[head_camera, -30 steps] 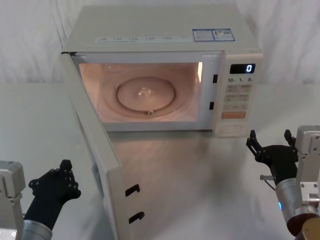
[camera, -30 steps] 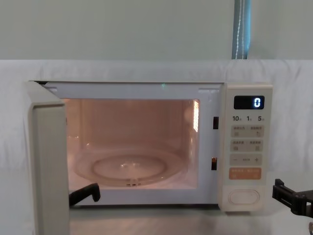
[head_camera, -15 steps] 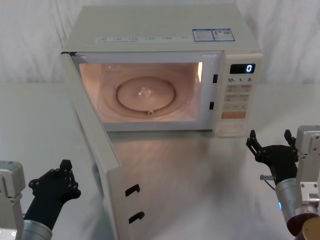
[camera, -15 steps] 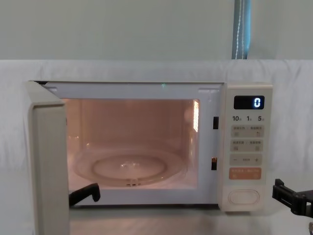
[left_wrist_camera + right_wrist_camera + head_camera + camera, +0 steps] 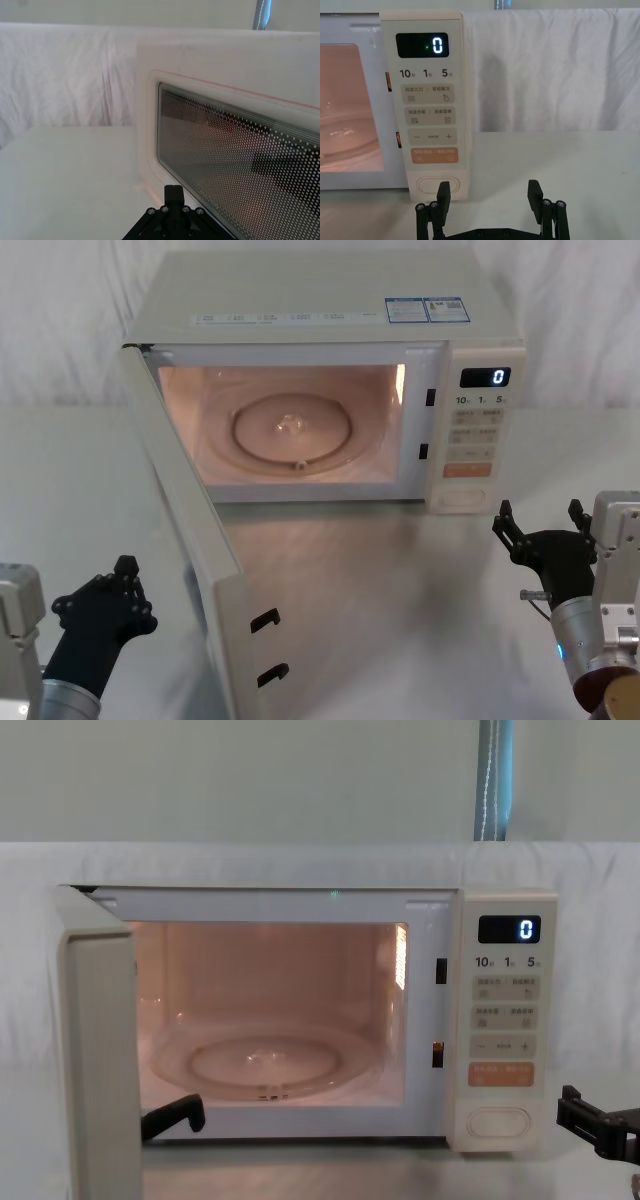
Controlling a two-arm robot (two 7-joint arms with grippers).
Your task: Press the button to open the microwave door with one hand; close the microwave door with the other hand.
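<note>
The microwave door (image 5: pixel 197 536) stands swung wide open toward my left, and its latch hooks (image 5: pixel 266 620) point right. In the left wrist view its dark dotted window (image 5: pixel 240 165) is close ahead. The lit cavity holds a glass turntable (image 5: pixel 292 430). The button (image 5: pixel 461 498) is a wide cream pill at the foot of the control panel, below the orange key (image 5: pixel 434 156). My right gripper (image 5: pixel 540 522) hovers open low in front of the button (image 5: pixel 436 184), apart from it. Beside the door's outer face, my left gripper (image 5: pixel 124 570) is shut on nothing.
The microwave (image 5: pixel 320 310) sits at the back of a pale table (image 5: pixel 400 600), with white cloth (image 5: pixel 60 320) draped behind. The display (image 5: pixel 509 929) reads 0. The open door edge (image 5: pixel 100 1060) divides the left side of the table from the middle.
My left gripper has shifted slightly to the left and forward, away from me. The right gripper and the door have not moved.
</note>
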